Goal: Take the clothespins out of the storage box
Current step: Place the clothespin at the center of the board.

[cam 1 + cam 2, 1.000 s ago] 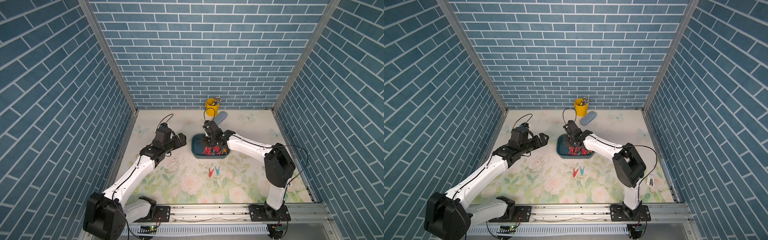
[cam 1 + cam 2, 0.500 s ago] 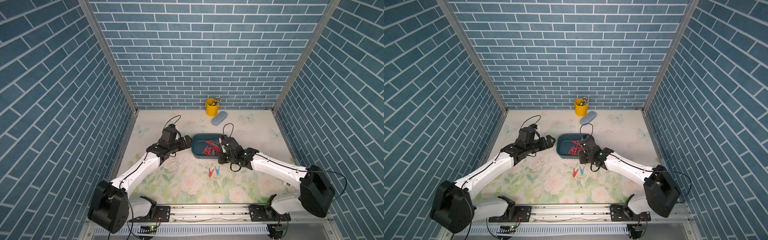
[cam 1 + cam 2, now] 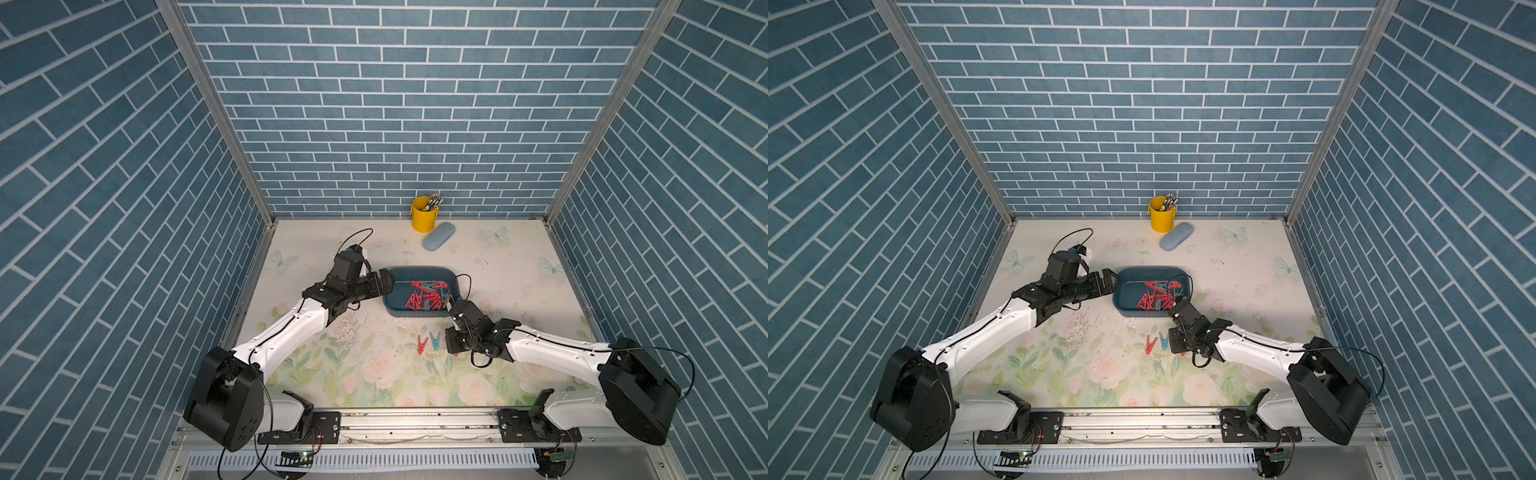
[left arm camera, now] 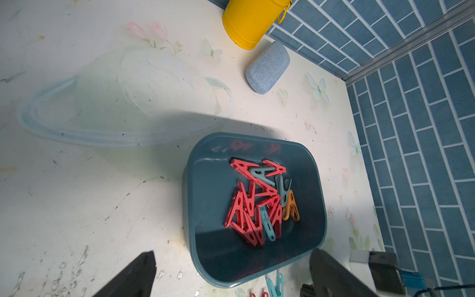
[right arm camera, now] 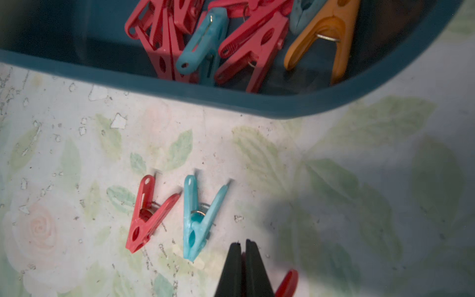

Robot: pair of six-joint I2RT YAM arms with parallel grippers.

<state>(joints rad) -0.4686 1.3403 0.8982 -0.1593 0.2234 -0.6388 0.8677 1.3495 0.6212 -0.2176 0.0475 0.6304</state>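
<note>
The dark teal storage box [image 3: 398, 291] [image 3: 1126, 291] sits mid-table with a heap of clothespins [image 3: 426, 296] [image 4: 254, 205], mostly red, some teal, one orange [image 5: 326, 30]. A red clothespin [image 3: 422, 345] [image 5: 147, 216] and a teal one [image 3: 435, 341] [image 5: 199, 218] lie on the mat in front of the box. Just beside them my right gripper [image 3: 455, 351] [image 5: 241, 243] is low over the mat, shut on another red clothespin [image 5: 288, 281]. My left gripper [image 3: 384, 284] [image 4: 232, 253] hangs open at the box's left rim [image 4: 189, 205], holding nothing.
A yellow bucket [image 3: 424, 214] with grey pens stands at the back wall, a light blue oblong case [image 3: 438, 242] beside it. Brick-pattern walls close in three sides. A metal rail [image 3: 415, 424] runs along the front edge.
My right arm pulled out of the box and swung forward and down to the mat with a red clothespin. My left gripper moved right, up to the box's left rim.
</note>
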